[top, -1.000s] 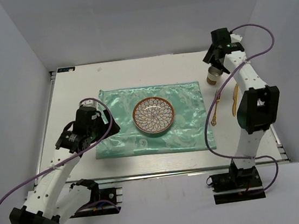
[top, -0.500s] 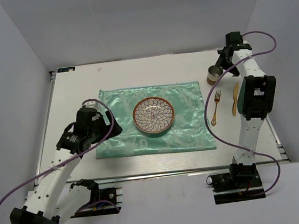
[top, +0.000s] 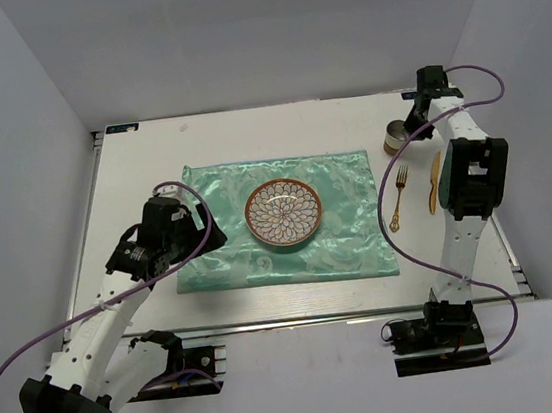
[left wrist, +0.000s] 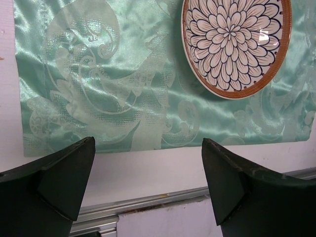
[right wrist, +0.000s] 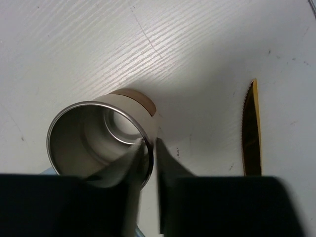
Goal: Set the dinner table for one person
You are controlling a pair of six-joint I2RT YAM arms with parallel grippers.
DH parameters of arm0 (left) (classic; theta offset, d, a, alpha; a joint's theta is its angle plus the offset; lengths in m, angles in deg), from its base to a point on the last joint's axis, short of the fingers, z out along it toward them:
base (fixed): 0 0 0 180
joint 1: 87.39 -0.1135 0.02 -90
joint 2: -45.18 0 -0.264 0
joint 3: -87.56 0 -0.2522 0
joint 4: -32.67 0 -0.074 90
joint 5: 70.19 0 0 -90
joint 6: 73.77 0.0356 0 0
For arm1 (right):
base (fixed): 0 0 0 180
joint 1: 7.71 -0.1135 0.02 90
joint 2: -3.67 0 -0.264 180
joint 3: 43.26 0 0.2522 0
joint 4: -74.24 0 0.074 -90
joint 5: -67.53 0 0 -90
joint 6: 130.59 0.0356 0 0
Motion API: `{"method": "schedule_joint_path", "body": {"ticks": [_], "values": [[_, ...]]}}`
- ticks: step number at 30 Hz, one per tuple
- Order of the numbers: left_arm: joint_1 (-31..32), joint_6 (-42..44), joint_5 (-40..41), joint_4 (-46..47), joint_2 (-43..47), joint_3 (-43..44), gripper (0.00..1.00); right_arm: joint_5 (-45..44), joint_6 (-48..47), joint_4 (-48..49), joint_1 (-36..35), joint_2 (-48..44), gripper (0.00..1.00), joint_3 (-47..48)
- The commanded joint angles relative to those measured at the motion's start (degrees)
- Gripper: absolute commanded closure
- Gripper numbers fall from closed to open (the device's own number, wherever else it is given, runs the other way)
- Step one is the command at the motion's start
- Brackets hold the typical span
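On the white dinner table [top: 247,134] a mint-green cloth [top: 231,247] carries a flower-patterned plate [top: 284,212]. A gold fork [top: 399,196] and a gold knife [top: 434,182] lie right of the cloth. Behind them stands a metal cup [top: 395,136]. My right gripper [right wrist: 152,144] is shut on the cup [right wrist: 84,133]: one finger inside the rim, one outside. My left gripper [left wrist: 148,143] hangs open over the cloth's near left corner, holding nothing. The plate [left wrist: 236,44] shows ahead of it.
The aluminium rail [left wrist: 148,202] of the table's near edge runs just under the left fingers. The knife [right wrist: 252,133] lies close to the right of the held cup. Grey walls enclose the table on three sides.
My right gripper has closed on the cup's rim after the arm came down and a little right. The left arm has barely moved.
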Motion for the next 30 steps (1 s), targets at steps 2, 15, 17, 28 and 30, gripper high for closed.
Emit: {"method": "schedule_joint_path", "body": {"ticks": [2, 15, 17, 28, 30], "values": [[-0.07, 0.37, -0.24, 0.51, 1.04, -0.29, 0.02, 1.16, 0.48, 1.5, 0.63, 0.3, 1.0, 1.06], [-0.07, -0.33, 0.12, 0.07, 2.45, -0.29, 0.02, 0.28, -1.01, 5.53, -4.72, -16.04, 1.0, -6.23], [-0.07, -0.51, 2.49, -0.1, 2.63, -0.2, 0.02, 1.77, -1.8, 5.1, -7.17, -16.14, 1.0, -7.38], [-0.07, -0.86, 3.1, -0.19, 3.94, -0.29, 0.02, 1.95, -0.66, 4.48, -16.42, -16.14, 1.0, -14.41], [-0.07, -0.77, 3.02, -0.19, 3.86, -0.29, 0.02, -0.06, -0.57, 4.48, -17.47, -15.79, 1.0, -14.59]]}}
